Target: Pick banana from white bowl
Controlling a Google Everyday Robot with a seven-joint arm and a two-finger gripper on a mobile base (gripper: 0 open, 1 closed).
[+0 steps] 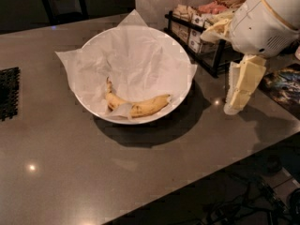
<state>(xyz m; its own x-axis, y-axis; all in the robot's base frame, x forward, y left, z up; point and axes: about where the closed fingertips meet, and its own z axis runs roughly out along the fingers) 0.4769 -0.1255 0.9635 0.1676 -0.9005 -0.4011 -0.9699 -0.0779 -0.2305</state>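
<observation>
The banana [140,108], yellow with brown speckles, lies curved at the front of the white bowl [180,100], partly tucked under a fold of the crinkled white paper lining it. The bowl stands in the middle of the grey table. My gripper [239,93] hangs pointing down from the white arm housing [267,18], to the right of the bowl and just outside its rim, well above the tabletop. It holds nothing and is apart from the banana.
A black wire rack [199,27] of packaged snacks stands behind the gripper at the back right. A black mat [8,93] lies at the left edge. The table's front edge runs diagonally at lower right, with cables on the floor beyond it.
</observation>
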